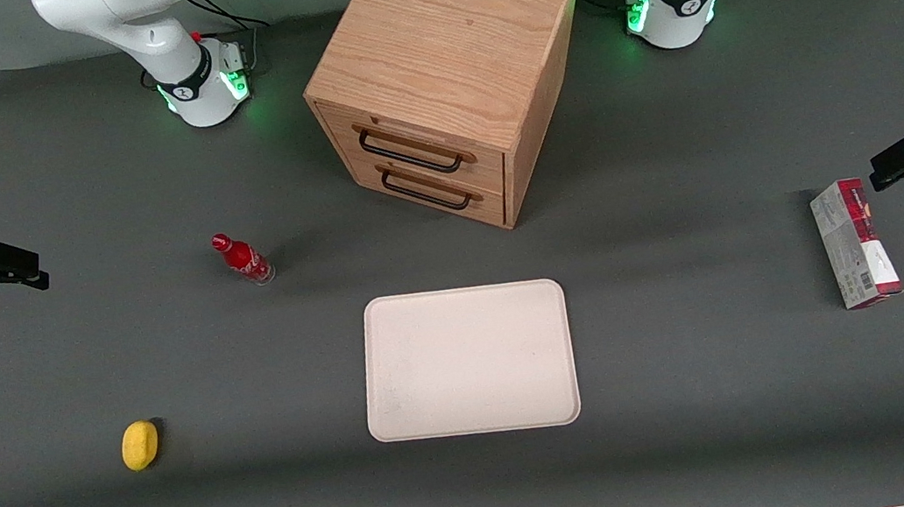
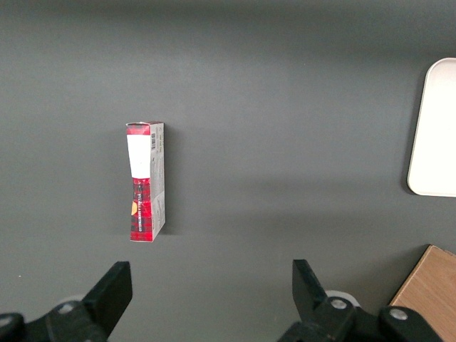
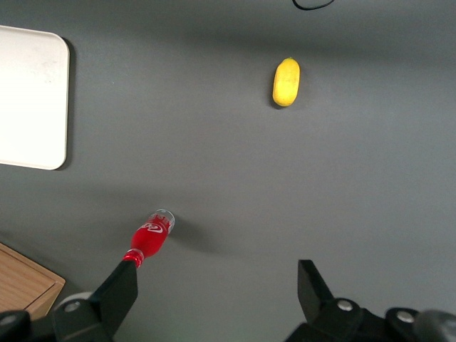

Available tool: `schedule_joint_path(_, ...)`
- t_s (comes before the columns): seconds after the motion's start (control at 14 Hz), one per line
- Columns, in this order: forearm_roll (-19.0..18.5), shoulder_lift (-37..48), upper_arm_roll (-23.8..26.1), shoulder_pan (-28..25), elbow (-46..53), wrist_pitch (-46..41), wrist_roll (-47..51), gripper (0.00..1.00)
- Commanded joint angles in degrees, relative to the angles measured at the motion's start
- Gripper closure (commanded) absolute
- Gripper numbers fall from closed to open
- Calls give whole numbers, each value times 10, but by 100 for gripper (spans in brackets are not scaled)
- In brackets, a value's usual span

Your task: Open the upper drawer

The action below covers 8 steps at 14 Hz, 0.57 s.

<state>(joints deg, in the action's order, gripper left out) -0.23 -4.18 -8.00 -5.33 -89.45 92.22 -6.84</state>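
The oak cabinet (image 1: 448,33) stands mid-table, and its front faces the front camera at a slant. Its upper drawer (image 1: 483,162) is shut flush, with a thin black handle (image 1: 411,151) across it. The lower drawer (image 1: 489,204) beneath it is shut too. My right gripper (image 1: 29,267) hovers toward the working arm's end of the table, well away from the cabinet. It is open (image 3: 217,274), with nothing but bare mat between its fingers. A corner of the cabinet (image 3: 21,281) shows in the right wrist view.
A red bottle (image 1: 242,259) (image 3: 148,239) stands between my gripper and the cabinet. A white tray (image 1: 467,362) (image 3: 28,92) lies nearer the front camera than the cabinet. A yellow lemon (image 1: 140,444) (image 3: 286,81) lies near the front edge. A red-and-white box (image 1: 853,241) (image 2: 146,182) lies toward the parked arm's end.
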Motion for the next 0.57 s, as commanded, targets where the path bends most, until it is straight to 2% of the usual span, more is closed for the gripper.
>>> schedule_joint_path(0.0,8,0,-2,-1,5,-5,15,0)
schedule_joint_path(0.5,9,-28,17,-11,22,-5,9,0)
